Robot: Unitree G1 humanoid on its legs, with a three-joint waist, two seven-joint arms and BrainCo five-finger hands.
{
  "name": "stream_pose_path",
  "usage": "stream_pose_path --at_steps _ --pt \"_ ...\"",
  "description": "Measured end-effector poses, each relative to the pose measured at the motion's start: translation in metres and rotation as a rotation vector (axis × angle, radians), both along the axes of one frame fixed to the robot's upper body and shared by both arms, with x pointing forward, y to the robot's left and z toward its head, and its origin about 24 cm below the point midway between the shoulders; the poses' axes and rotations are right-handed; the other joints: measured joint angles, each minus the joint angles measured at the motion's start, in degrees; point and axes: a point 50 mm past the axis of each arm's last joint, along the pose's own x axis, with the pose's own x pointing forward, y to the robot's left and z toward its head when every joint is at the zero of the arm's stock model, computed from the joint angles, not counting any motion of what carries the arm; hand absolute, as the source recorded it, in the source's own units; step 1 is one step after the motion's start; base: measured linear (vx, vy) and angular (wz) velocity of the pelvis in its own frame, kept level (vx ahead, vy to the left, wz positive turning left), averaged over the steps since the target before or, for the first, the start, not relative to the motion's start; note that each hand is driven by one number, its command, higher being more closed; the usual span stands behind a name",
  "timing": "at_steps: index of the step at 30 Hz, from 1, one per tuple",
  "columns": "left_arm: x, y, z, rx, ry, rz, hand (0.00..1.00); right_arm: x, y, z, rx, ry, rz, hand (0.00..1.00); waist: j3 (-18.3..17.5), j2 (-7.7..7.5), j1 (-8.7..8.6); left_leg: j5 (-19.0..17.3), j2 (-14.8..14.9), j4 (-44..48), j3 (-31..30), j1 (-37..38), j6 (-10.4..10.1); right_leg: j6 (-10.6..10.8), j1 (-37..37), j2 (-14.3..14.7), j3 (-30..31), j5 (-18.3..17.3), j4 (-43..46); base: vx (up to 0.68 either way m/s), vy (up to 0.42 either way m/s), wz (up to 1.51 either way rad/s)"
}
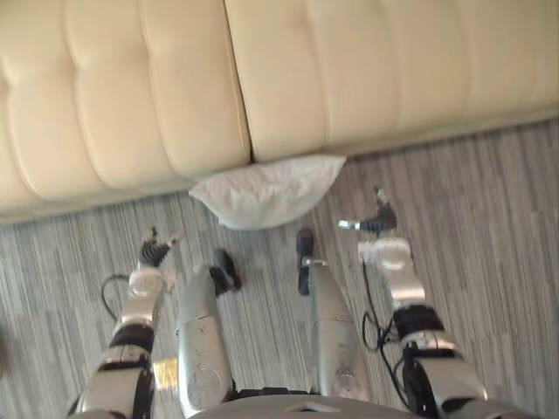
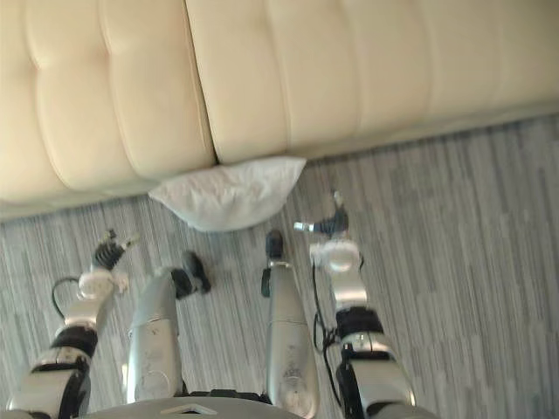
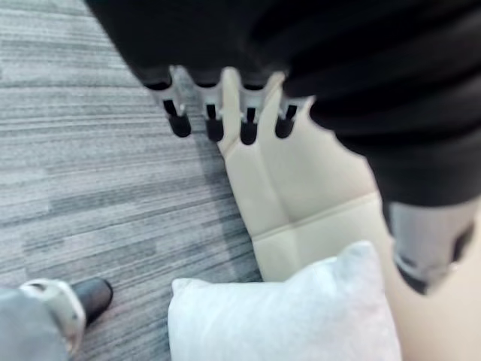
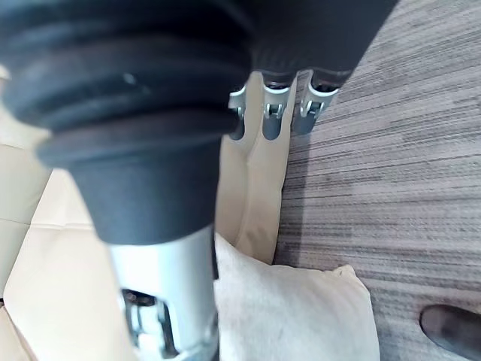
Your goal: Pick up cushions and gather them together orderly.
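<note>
The pale grey fabric cushion (image 1: 266, 192) is laid along the cream padded sofa (image 1: 349, 70), between the empty, straight-fingered left hand (image 1: 155, 253) and nearer right hand (image 1: 380, 221).

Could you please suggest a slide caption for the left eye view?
White cushion on the carpet against the sofa; left hand and right hand open, short of it.

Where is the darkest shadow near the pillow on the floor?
Left eye view: the darkest line is the seam between the two seat pads of the sofa, ending just above the white cushion; the sofa itself is brightly and evenly lit. Left wrist view: the carpet is evenly lit, with no bright glare spot.
</note>
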Motion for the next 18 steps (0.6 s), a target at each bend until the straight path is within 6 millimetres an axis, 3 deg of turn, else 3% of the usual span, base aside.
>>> stream_pose_path --at_steps 1,8,18 --pt "0.013 0.0 0.018 -0.001 -0.062 -0.004 0.0 0.01 0.001 0.022 -0.012 -0.065 -0.001 0.0 2.5 0.08 -0.01 0.6 0.0 1.0 -0.4 -2.0 0.5 0.2 -1.9 -0.1 0.0 0.2 1.4 -0.08 -0.01 0.07" --pt "0.047 0.0 0.077 0.002 -0.261 0.008 0.0 0.028 0.005 0.054 0.019 -0.156 -0.043 0.0 4.1 0.09 0.25 1.2 0.0 6.2 -3.6 -12.8 0.9 -0.8 -12.5 -1.0 -1.5 -2.2 9.7 -0.03 -0.017 0.18" --pt "0.068 -0.005 0.126 -0.016 -0.412 0.009 0.0 0.052 0.024 0.094 0.056 -0.212 0.002 0.0 4.6 0.11 0.36 2.1 0.9 10.0 -4.8 -23.2 1.4 -0.8 -23.3 -1.1 -1.6 -2.4 14.3 -0.06 -0.032 0.05"
